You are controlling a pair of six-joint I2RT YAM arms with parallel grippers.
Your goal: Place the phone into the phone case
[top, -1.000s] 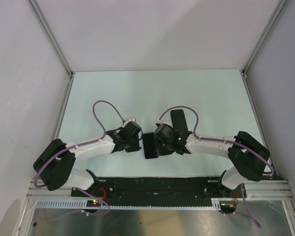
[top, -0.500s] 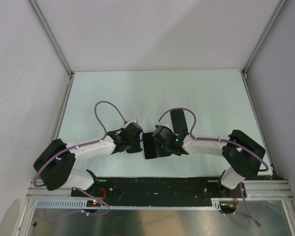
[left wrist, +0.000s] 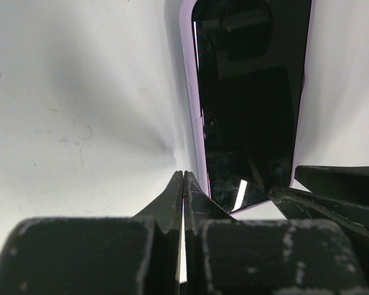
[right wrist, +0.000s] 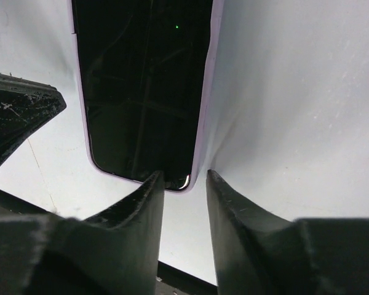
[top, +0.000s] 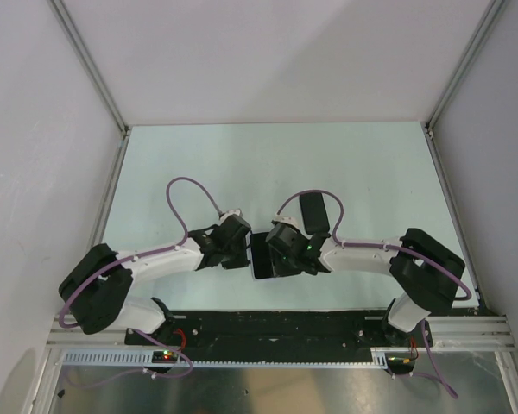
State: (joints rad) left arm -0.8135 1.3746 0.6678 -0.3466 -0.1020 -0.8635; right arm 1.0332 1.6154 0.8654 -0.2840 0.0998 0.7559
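Shift: right arm (top: 363, 254) had swung its elbow slightly leftward and its wrist had crept in over the phone (top: 261, 257); the phone, the phone case (top: 313, 210) and the left arm (top: 155, 259) lay as before.
Phone: flat on the pale tabletop (top: 198, 164), screen up, dark glass with a lilac rim, between the two wrists.
Phone case: black, flat on the tabletop just behind the right wrist, apart from the phone and partly hidden by that wrist.
Left jaws: pressed fully together, holding nothing; their fingertips (left wrist: 175, 184) sat at the phone's long lilac edge, close to its near corner.
Right jaws: narrowly apart, with a corner of the phone's near end showing in the gap; one fingertip (right wrist: 154, 184) lay over the glass and the other beside the rim. They were not pinching the phone.
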